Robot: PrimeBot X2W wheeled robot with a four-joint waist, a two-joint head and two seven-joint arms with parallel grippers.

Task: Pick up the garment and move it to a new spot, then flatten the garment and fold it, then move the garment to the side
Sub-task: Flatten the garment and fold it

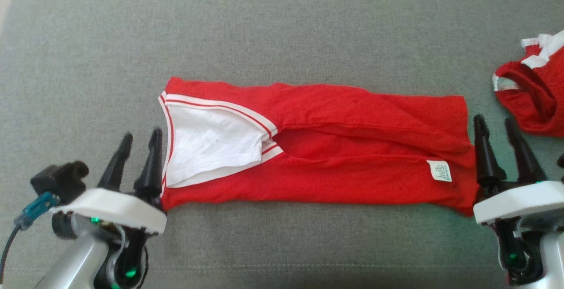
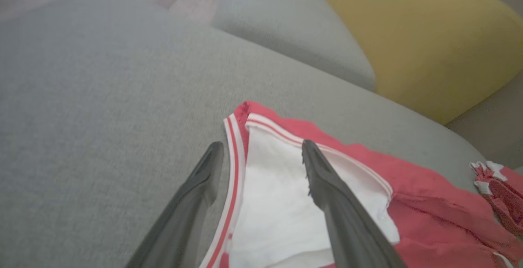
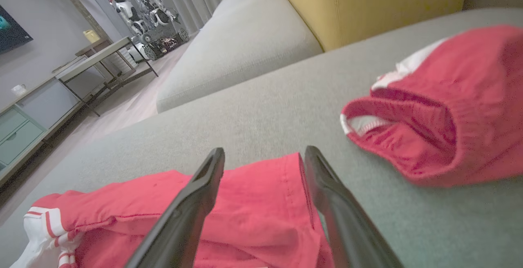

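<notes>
- The left gripper [image 1: 142, 134] is held open and empty at the left end of the shirt [image 1: 335, 148], which is laid as a long folded strip across the middle of the grey cushion [image 1: 282, 29].
- In the left wrist view, the striped collar edge [image 2: 235, 157] is straddled, with one finger over the cushion and the other over the white lining [image 2: 278, 202]. If only the top layer were caught here, the fold could be pulled open.
- The folded halves are met loosely along the middle, and a small label [image 1: 439, 170] is left exposed near the right end. The layers could be slid apart if the two ends were lifted unevenly.
- The right gripper [image 1: 494, 120] is likewise spread, with nothing held; the hem [image 3: 294, 178] is seen between its fingers in the right wrist view.
- A second red garment [image 1: 535, 99] is crumpled near that gripper. It could be snagged or swept along if the shirt were carried towards that side.
</notes>
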